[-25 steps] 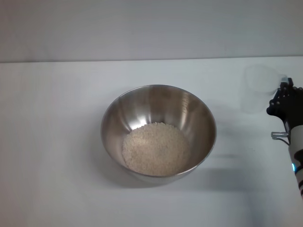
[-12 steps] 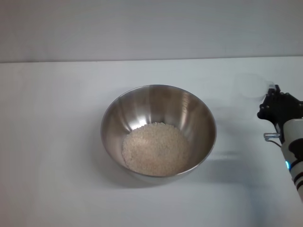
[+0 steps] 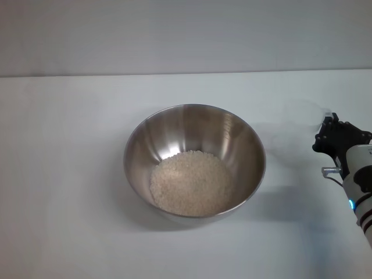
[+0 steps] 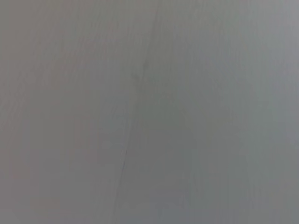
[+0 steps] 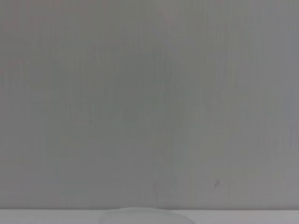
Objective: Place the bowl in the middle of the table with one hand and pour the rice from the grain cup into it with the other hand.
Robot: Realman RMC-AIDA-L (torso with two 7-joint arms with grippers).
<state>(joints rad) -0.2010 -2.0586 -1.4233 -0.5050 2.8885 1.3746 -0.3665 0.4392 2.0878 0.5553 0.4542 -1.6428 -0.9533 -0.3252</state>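
The steel bowl (image 3: 195, 160) stands in the middle of the white table (image 3: 70, 174). A pale mound of rice (image 3: 190, 182) lies in its bottom. To its right, near the table's right edge, my right gripper (image 3: 329, 127) holds the clear grain cup (image 3: 308, 112) by its handle side. The cup shows only as a faint see-through shape, and no rice is visible in it. A pale curved rim (image 5: 140, 213) shows at one edge of the right wrist view. My left gripper is out of view, and its wrist view shows only a plain grey surface.
A grey wall (image 3: 186, 35) rises behind the table's far edge. Bare tabletop lies to the left of the bowl and in front of it.
My right gripper has carried the cup leftwards and down, nearer the table and the bowl. The bowl and the rice have stayed still.
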